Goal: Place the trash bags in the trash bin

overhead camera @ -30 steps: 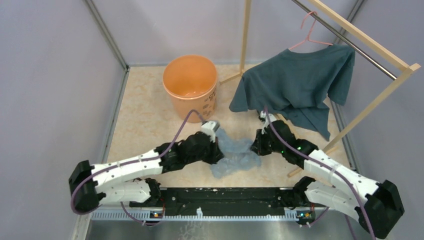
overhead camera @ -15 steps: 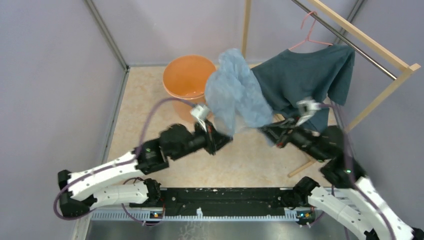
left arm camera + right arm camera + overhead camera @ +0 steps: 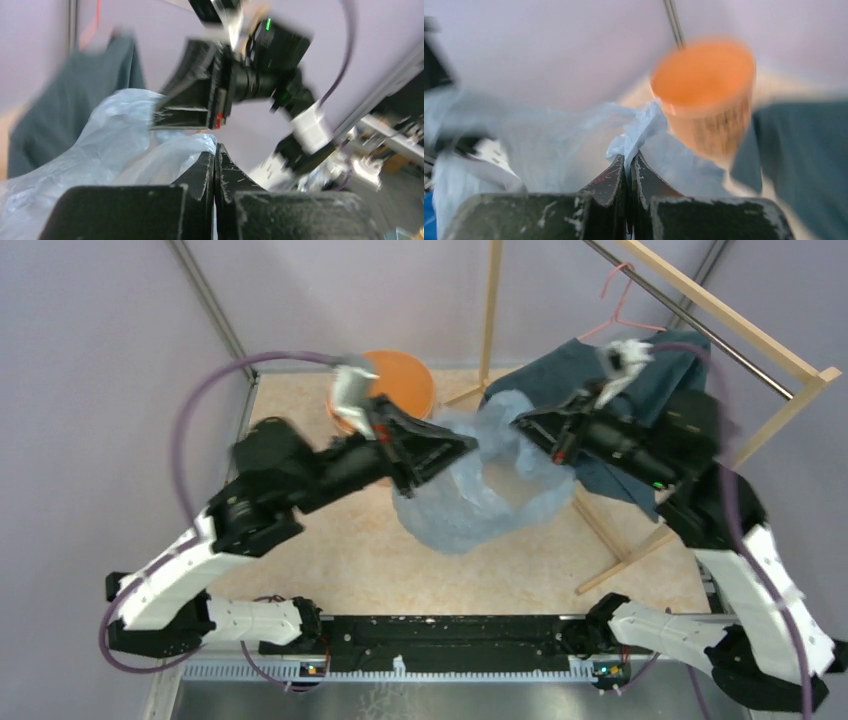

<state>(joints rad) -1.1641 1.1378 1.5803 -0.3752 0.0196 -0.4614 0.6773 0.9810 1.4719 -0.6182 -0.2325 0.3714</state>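
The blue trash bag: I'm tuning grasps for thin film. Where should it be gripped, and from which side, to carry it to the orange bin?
Probably best by its upper rim: a bunched fold at each of two opposite sides, coming in sideways. The trash bag is limp film with no stiff part. Pinched this way by the left gripper and right gripper, it hangs spread below them.

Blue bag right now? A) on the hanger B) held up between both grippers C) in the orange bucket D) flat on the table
B: the trash bag hangs in the air, pinched by the left gripper and right gripper, outside the trash bin.
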